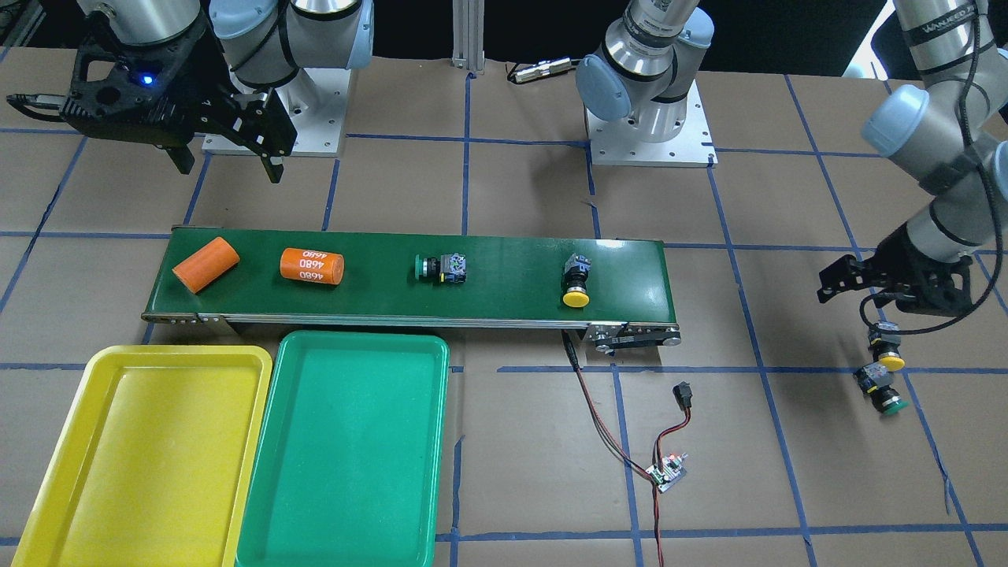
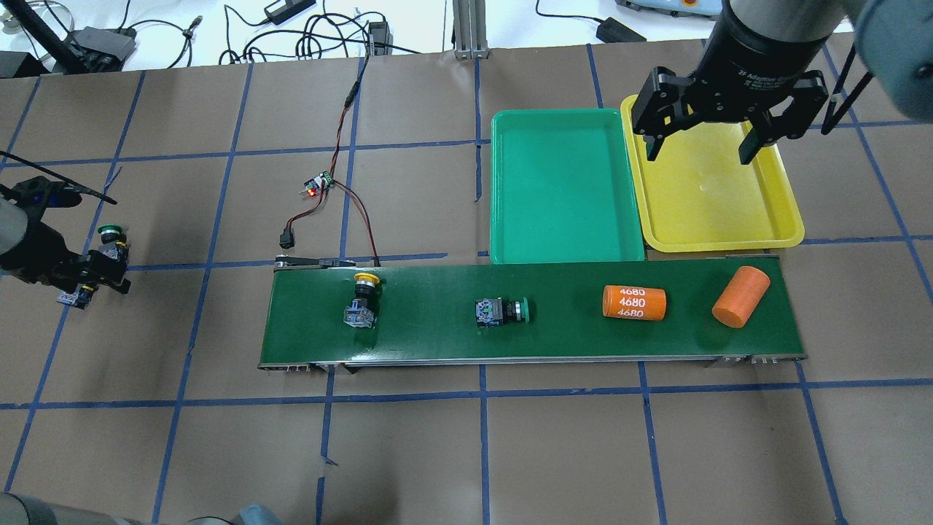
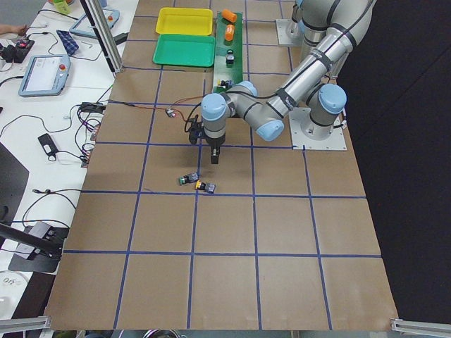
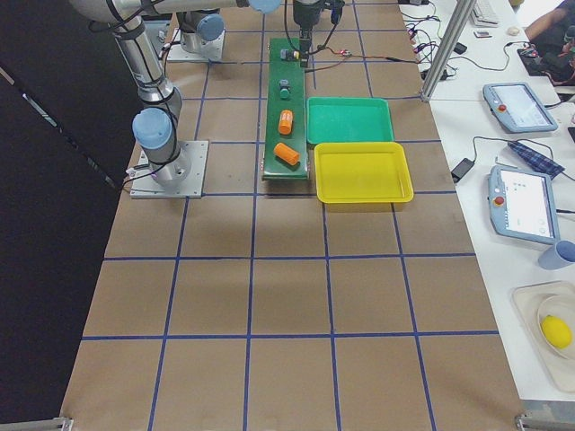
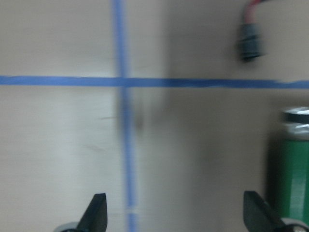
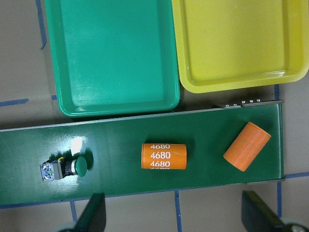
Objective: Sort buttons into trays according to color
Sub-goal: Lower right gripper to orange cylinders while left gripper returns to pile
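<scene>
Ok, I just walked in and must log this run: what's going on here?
Two robot arms are meant to sort buttons by colour, but the yellow tray and green tray are empty. The right fingers hang open high up by the belt; the left fingers hang open near two buttons lying on the table. Two more buttons and two orange cylinders lie on that belt.

A brown paper-covered table (image 2: 554,452) is ruled into squares by blue tape. On it lies a long dark-green conveyor belt (image 2: 437,335). Seen from overhead, an orange cylinder printed 4680 (image 2: 634,302) lies on its side toward the belt's 3 o'clock end. A plain orange cylinder (image 2: 740,296) lies at its 3 o'clock, angled and apart from it. A small wired circuit board (image 2: 318,185) sits on the paper at the belt's 10 o'clock, with a black plug (image 2: 286,238) at the board's 7 o'clock.
</scene>
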`<control>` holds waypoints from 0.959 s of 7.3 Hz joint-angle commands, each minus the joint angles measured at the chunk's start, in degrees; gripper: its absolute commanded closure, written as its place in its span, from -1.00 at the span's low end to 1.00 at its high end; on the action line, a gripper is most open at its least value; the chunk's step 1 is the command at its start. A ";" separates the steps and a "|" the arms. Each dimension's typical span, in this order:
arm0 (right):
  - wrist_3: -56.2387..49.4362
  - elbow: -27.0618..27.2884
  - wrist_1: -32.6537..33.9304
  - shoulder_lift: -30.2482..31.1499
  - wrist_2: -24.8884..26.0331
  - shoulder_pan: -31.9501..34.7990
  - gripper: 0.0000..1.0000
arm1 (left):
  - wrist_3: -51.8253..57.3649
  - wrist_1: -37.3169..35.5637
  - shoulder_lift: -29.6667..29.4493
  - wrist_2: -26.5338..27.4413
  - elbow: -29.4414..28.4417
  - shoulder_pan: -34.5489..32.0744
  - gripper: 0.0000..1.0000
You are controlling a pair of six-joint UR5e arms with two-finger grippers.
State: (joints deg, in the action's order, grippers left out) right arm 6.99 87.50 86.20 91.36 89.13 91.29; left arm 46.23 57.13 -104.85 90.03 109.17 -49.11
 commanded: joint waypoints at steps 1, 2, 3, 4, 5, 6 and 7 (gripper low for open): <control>0.12 4.14 1.24 0.30 -2.82 0.30 -1.00 | 6.92 -1.23 -6.13 1.20 -5.80 4.43 -1.00; -0.48 5.21 1.86 0.40 -2.74 0.30 -1.00 | 7.82 -1.15 -8.33 0.68 -5.64 5.59 -1.00; -0.84 5.57 1.87 0.40 -2.56 0.30 -1.00 | 7.83 -1.15 -9.75 0.50 -5.20 5.60 -1.00; -0.76 6.62 1.96 0.40 -1.95 0.30 -1.00 | 8.00 -1.75 -11.15 0.41 -5.37 5.69 -1.00; -0.75 8.80 1.96 0.31 -1.86 0.30 -1.00 | 8.00 -3.15 -12.30 0.41 -5.20 5.78 -1.00; -0.75 11.43 2.13 0.74 -1.25 0.30 -1.00 | 8.09 -3.60 -12.83 0.41 -5.20 5.69 -0.31; -0.75 14.07 3.96 2.84 1.37 0.30 -1.00 | 8.26 -3.69 -12.58 0.93 -5.37 5.69 0.52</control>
State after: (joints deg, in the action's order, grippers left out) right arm 6.24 98.28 88.66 92.41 88.20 91.58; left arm 54.31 53.87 -117.21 90.55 103.91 -43.43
